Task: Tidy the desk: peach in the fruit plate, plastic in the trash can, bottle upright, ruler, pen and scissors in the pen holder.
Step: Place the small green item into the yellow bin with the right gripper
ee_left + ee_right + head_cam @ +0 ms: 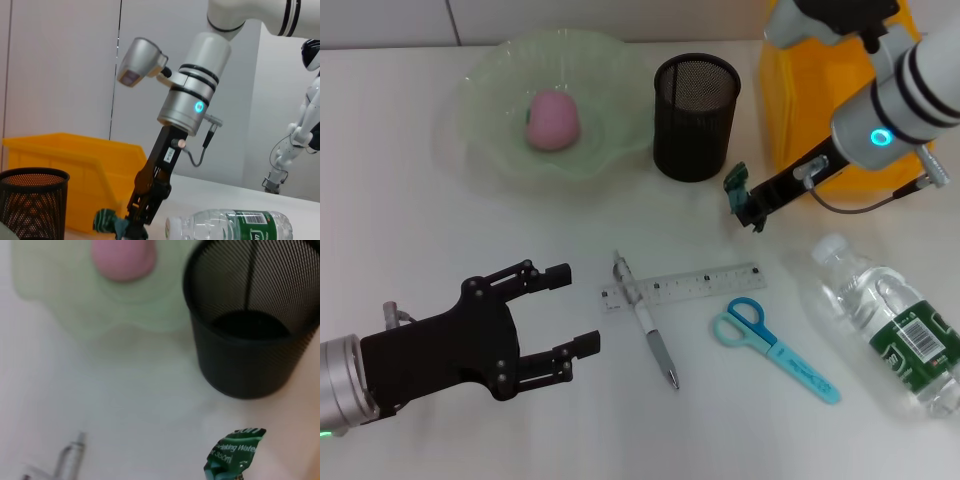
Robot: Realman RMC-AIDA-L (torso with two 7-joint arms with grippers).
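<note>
Left end effector [582, 310]: hovers low over the near left part of the white tabletop [440, 230], its 2 black fingers spread wide and holding nothing. Beyond it, the pink peach [553, 120] sits inside the pale green, wavy-rimmed fruit plate [490, 80]. The pen [648, 322], white and silver-grey, lies just beside the open fingers and crosses the clear ruler [705, 283] at its left end. Near these lie the scissors [775, 348], with light blue loops and a blue sheath. The black mesh pen holder [696, 116] stands upright between the fruit plate and the orange-yellow trash can [790, 110]. Right end effector [742, 205]: pinched shut on the plastic [736, 181], a crumpled dark green scrap with white print, held just in front of the pen holder and beside the trash can. The bottle [895, 335], clear with a white cap and green label, lies on its side at far right.
</note>
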